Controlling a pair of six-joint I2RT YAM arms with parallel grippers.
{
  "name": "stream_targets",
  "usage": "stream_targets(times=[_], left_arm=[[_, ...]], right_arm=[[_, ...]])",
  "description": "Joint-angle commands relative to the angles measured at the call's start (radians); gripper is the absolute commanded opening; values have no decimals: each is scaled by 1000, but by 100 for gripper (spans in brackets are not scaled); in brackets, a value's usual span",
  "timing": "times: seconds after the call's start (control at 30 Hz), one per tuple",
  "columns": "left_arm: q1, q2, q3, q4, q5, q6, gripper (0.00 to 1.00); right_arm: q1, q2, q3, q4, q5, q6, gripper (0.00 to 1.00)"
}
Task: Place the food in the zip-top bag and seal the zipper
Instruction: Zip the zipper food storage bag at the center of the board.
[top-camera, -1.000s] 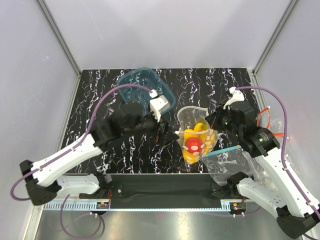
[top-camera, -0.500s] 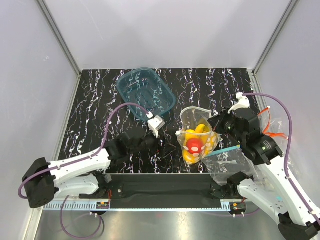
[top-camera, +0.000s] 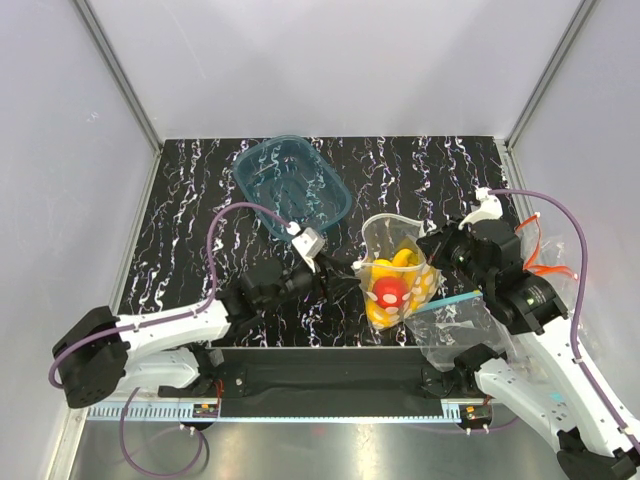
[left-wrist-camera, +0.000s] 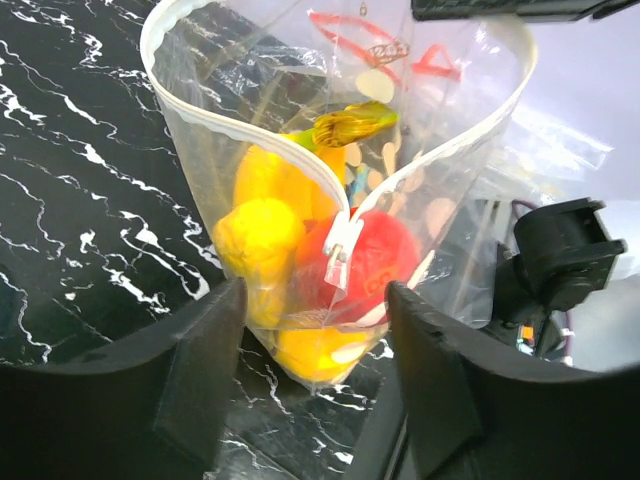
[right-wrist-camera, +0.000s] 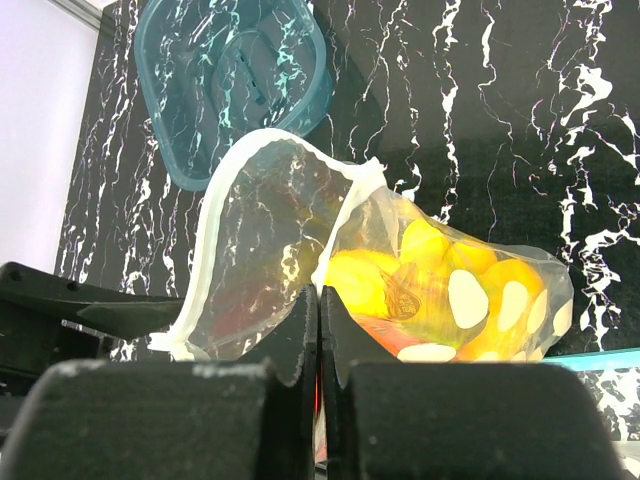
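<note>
Though left gripper (left-wrist-camera: 314, 312) wide, empty, right gripper (right-wrist-camera: 319, 303) tight on zip-top bag (right-wrist-camera: 262, 228) rim.

Zip-top bag (top-camera: 398, 262): clear crinkly plastic, white polka dots. It sits slumped at about 4 o'clock from table centre, with the mouth toward 12 o'clock and the base toward 6.

Zipper (left-wrist-camera: 210, 120): pale strip, unsealed. The mouth gapes in a wide loop, with a small white tab (left-wrist-camera: 340, 245) where the two sides meet.

Food (top-camera: 388, 288): all inside the bag. Round red piece (left-wrist-camera: 385, 262) low in the bag, yellow pieces (left-wrist-camera: 258, 235) at its 9 and 6 o'clock.
</note>
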Motion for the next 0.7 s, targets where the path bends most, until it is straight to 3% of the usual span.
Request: stream_targets(times=[0.0,0.3,0.4,0.43,0.5,0.67], left_arm=[[-4,34,52,100,-14,35,57],[-9,71,87,92,-40,37,47],[-9,79,96,105,-41,35,28],[-9,82,101,103,-32,35,13],[-9,80,108,84,-20,39,3],[-7,14,102,28,-61,55,0]], right_arm=[[-3,-15,9,51,15,14,0],[-3,-29,10,42,25,18,0],[-1,-29,9,39,31,14,0],[-1,-27,12,30,35,9,0],[-1,-23,27,18,49,2,0],[-3,-32,41,-29,75,-24,4]])
